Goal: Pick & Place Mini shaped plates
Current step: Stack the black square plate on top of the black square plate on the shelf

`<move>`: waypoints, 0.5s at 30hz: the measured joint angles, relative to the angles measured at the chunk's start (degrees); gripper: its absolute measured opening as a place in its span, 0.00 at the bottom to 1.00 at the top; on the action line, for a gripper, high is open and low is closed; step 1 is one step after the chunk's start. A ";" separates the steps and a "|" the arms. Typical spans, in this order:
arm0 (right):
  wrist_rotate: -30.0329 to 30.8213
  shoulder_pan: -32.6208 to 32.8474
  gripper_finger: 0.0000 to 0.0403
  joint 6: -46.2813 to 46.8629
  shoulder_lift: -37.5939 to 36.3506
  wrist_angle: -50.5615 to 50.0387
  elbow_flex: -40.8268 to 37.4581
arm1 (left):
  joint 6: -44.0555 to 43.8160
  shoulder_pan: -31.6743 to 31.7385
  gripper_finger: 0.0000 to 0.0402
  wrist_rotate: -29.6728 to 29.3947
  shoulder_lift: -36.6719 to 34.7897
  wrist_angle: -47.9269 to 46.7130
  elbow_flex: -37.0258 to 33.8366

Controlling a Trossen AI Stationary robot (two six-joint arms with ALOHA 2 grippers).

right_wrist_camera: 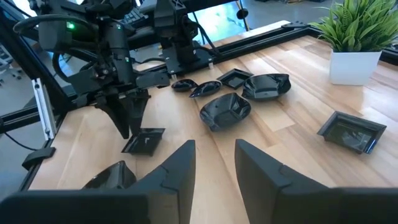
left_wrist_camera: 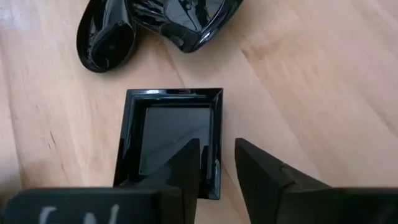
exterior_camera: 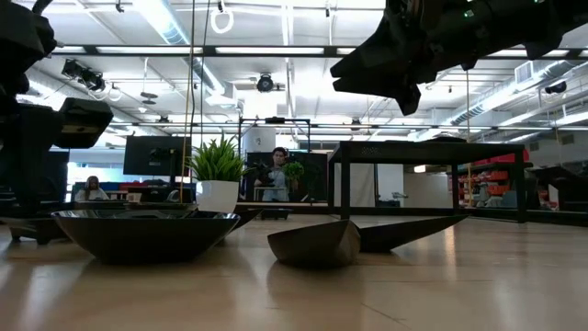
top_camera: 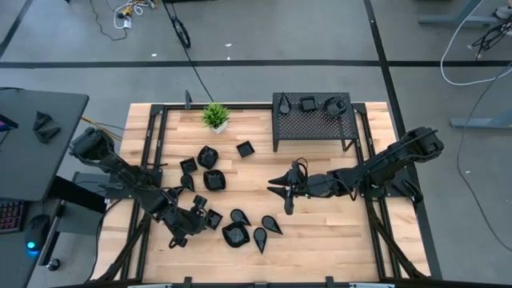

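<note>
Black glossy dishes lie scattered over the wooden counter (top_camera: 320,232) in the high view, most in the left and middle part. The left gripper (top_camera: 202,218) sits low at the near left, right at a small square dish (top_camera: 213,218), and is far nearer to it than the right gripper (top_camera: 282,186), which hangs above the middle with no dish under it. A teardrop dish (top_camera: 288,203) lies just beside the right gripper, its tip away from the rack (top_camera: 314,118) at the far side, where three more dishes already sit beside a potted plant (top_camera: 215,117).

From counter level, a wide shallow bowl-like dish (exterior_camera: 145,234) and a pointed dish (exterior_camera: 367,237) fill the foreground; a dark arm hangs overhead.

Past the left wrist, the square dish (left_wrist_camera: 171,140) lies flat and square-on to the fingers (left_wrist_camera: 186,168). One finger stands over the dish's hollow, the other outside its side rim, so the rim runs in the narrow gap between them. The fingers are slightly apart, and I cannot tell whether they yet pinch the rim. The dish has no real long axis; the rim to be gripped runs straight ahead of the wrist.

Past the right wrist, its own fingers (right_wrist_camera: 180,171) stand apart and empty, with the dishes well ahead of them.
</note>
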 joint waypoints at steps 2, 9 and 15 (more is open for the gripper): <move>0.00 0.01 0.29 -0.58 0.00 -0.02 0.00 | 0.21 -0.01 0.26 -0.28 0.61 0.28 0.00; -0.01 -0.01 0.29 -0.71 0.00 -0.11 0.00 | 0.23 -0.11 0.13 -1.28 1.54 -0.02 0.00; 0.00 0.01 0.29 -0.72 0.00 -0.17 0.00 | 0.21 -0.11 0.02 -1.95 1.54 0.30 0.00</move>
